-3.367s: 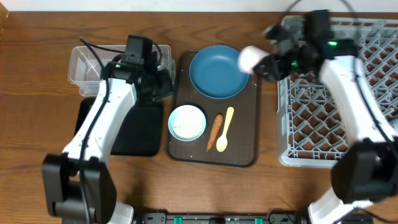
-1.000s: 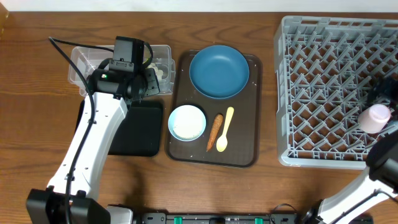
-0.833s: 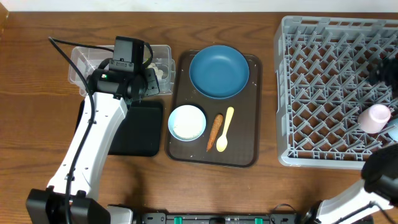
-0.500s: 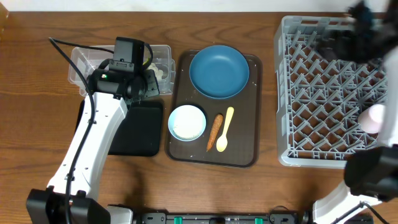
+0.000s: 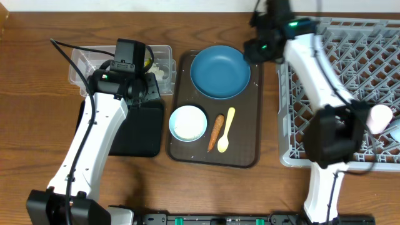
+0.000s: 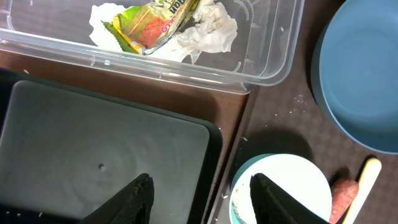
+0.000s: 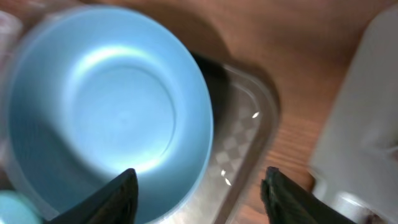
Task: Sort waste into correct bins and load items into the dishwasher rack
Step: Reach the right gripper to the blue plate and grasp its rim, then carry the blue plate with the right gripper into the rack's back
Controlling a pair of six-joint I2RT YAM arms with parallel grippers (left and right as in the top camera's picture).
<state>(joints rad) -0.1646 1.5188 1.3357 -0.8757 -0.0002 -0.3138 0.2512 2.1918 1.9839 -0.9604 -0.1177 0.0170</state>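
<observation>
The dishwasher rack (image 5: 369, 69) fills the right of the surface, with the pink cup (image 5: 379, 117) at its right edge. Left of it, the brown serving tray (image 5: 247, 147) carries the blue plate (image 5: 220, 72) at the far end and the white bowl (image 5: 188, 122), carrot stick (image 5: 215, 132) and yellow spoon (image 5: 225, 131) at the near end. The right end effector (image 7: 199, 172) hangs wide and empty over the plate's right rim; the left end effector (image 6: 200, 180), less wide and also empty, hangs over the black tray (image 6: 93, 155)'s right edge, beside the clear tub (image 6: 267, 37) holding tissue (image 6: 211, 34) and wrapper (image 6: 152, 22).

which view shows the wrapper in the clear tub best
Left wrist: the yellow-orange wrapper lies in plain sight amid crumpled tissue in the clear tub. Overhead, the left arm hides nearly all of it; the right wrist view misses it.
</observation>
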